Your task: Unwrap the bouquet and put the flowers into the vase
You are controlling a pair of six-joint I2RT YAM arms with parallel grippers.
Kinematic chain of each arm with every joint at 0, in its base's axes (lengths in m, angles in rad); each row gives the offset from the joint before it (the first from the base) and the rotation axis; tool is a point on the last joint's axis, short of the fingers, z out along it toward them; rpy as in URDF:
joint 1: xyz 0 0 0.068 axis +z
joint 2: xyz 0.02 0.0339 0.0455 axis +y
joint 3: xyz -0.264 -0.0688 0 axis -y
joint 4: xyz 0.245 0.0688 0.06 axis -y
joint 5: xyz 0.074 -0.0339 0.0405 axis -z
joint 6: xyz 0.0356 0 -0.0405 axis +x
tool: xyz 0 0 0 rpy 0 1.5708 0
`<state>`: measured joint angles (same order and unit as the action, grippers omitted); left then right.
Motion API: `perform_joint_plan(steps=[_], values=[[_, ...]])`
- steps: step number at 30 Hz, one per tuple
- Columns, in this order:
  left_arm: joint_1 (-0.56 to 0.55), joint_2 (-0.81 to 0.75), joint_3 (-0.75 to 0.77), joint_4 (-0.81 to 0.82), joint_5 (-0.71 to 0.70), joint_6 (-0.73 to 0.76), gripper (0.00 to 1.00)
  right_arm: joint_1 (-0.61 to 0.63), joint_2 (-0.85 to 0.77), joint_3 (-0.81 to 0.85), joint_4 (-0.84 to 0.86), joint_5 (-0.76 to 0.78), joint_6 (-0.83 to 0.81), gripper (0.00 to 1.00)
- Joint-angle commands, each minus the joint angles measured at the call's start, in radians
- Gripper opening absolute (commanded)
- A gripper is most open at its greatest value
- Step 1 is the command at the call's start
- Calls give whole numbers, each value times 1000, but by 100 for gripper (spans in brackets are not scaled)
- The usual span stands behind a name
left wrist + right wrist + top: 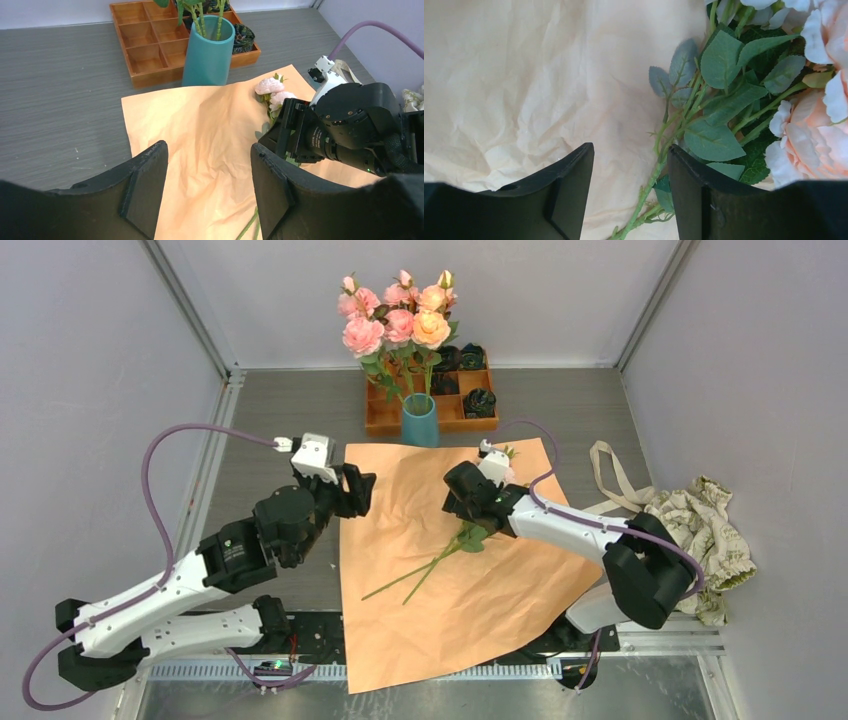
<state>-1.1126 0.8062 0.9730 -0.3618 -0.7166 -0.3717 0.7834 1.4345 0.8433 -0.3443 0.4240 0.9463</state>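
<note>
The right claw (pixel 630 148) hung part-open over the loose pink roses on thin green stems (pixel 432 564), gripping nothing; closing there could pinch leaves or snag the orange paper sheet (pixel 400 640) beneath. The left claw (pixel 209 145) gaped empty. The teal tapered vase (pixel 420 421), holding other roses, stood on the grey counter (pixel 280 410). From above, the arm largely hid the loose blooms.

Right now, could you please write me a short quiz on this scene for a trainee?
1. True or false: the vase is empty.
2. Where do the loose flowers lie? A) on the orange paper; B) in the wooden tray; C) on the bare table.
3. Which gripper hangs over those stems?
Key: 1 false, roses stand in it; 2 A; 3 the right gripper.
</note>
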Motion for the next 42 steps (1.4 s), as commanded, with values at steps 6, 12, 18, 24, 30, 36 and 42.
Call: perform_joint_plan(steps=[6, 12, 18, 24, 30, 36, 42], values=[[-3, -43, -26, -3, -34, -44, 62, -7, 13, -6, -28, 42, 89, 60], [-3, -51, -31, -8, -36, -44, 62, -17, 44, -18, -57, 63, 122, 60], [-4, -62, -45, -8, -45, -48, 62, -32, 82, -28, -43, 67, 128, 58], [-4, -75, -55, -26, -51, -65, 62, -50, 146, -11, 3, 37, 130, 53], [-3, -99, -66, -32, -65, -67, 62, -53, 206, 31, 15, 29, 117, 40], [-3, -110, -71, -52, -74, -76, 62, -58, 235, 62, 8, 10, 108, 10], [-4, -117, -73, -58, -79, -80, 62, -52, 149, 89, -61, 72, 69, 1]])
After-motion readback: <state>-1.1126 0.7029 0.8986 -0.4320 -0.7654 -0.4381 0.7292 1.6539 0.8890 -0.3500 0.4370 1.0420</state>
